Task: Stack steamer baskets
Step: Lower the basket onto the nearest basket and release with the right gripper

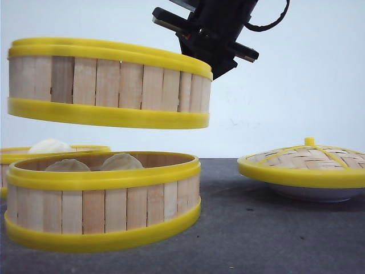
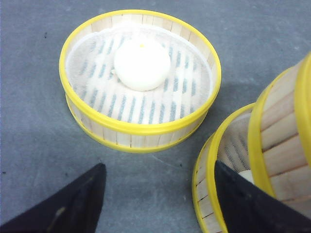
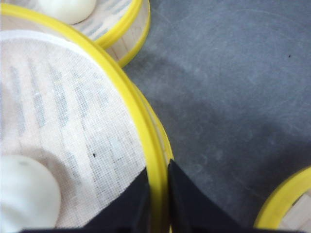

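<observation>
The right arm's blocky matte black wrist housing (image 1: 214,31) carries a looping black cable (image 1: 272,23). Both grippers' fingers (image 2: 73,204) are black, tapered wedges (image 3: 187,201).

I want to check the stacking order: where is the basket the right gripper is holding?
In the front view, the lifted steamer basket hangs at left, directly above the front basket, clamped at its rim by the right gripper.

No readable text, label, brand, number or sign anywhere in the three views.
</observation>
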{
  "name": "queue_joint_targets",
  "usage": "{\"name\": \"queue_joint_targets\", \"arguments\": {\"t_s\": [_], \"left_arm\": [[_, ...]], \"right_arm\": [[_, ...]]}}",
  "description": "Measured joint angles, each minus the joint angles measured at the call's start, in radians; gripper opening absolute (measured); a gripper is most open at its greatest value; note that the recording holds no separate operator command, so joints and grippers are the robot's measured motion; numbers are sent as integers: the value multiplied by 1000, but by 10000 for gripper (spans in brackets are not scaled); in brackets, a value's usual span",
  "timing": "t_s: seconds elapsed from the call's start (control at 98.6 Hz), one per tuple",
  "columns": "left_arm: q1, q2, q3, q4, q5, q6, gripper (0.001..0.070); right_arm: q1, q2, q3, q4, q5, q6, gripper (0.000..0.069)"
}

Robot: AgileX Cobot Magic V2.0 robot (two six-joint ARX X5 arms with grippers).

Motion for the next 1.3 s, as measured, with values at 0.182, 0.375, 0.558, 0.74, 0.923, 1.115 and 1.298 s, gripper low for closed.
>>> {"name": "queue_joint_targets", "arguments": {"t_s": [0.182,0.375,0.558,0.74,0.923,1.115,1.298], "left_arm": [[0,0,0,-2,0,0,428],[0,0,0,-2,0,0,428],[0,0,0,-2,0,0,428],[0,0,0,-2,0,0,428],[0,0,0,-2,0,0,428],[0,0,0,-2,0,0,428],[0,0,0,-3,0,0,428]], "right_arm": [[0,37,-2,-2,0,0,26],[0,63,-2,23,0,0,26],[1,85,-3,32,0,1,26],[6,85,-3,71,0,8,26],[6,105,-3,63,1,8,26],[6,121,-3,55,1,14,26],[6,129,0,60,1,14,26]]}}
